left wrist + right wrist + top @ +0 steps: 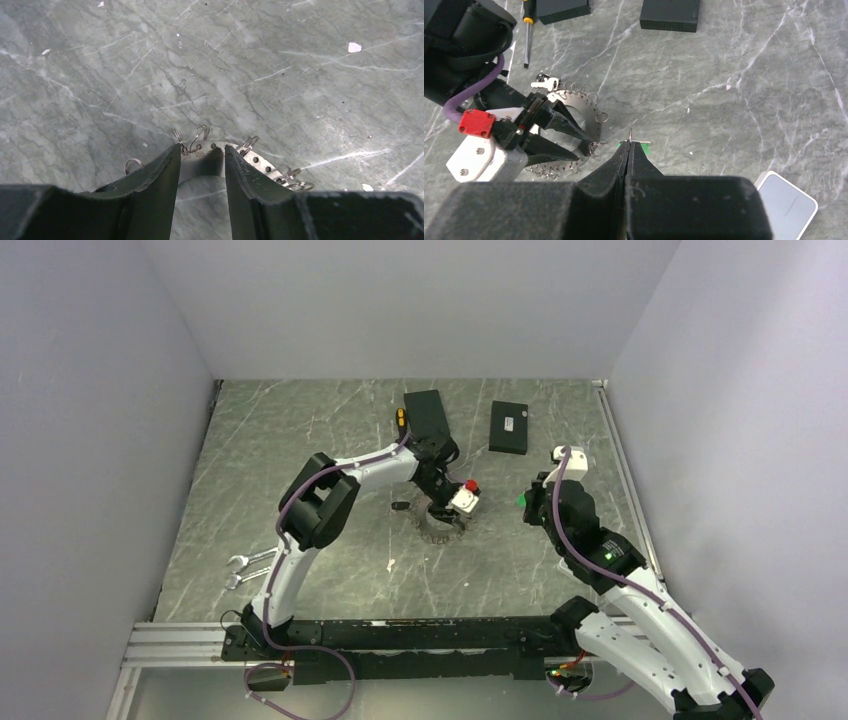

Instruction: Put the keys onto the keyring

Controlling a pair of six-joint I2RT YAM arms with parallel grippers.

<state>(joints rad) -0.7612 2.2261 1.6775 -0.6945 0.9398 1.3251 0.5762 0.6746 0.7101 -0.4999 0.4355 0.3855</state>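
The keyring (pixel 432 532) is a flat metal ring band with holes and several small split rings, lying on the table. It also shows in the left wrist view (pixel 260 161) and the right wrist view (pixel 591 125). Small silver keys (pixel 544 83) lie at its left edge. My left gripper (pixel 440 512) is open, its fingertips (pixel 170 152) set down over the band, a stretch of band in the gap. My right gripper (pixel 629 145) hovers just right of the ring, shut on a thin metal key with a green tag (pixel 644 145).
Two flat black boxes (pixel 425 412) (pixel 509 427) lie at the back. A black-and-yellow screwdriver (pixel 526 30) lies beside the left box. Two silver spanners (pixel 245 570) lie at the near left. A white-rimmed flat device (pixel 786 205) lies at the right.
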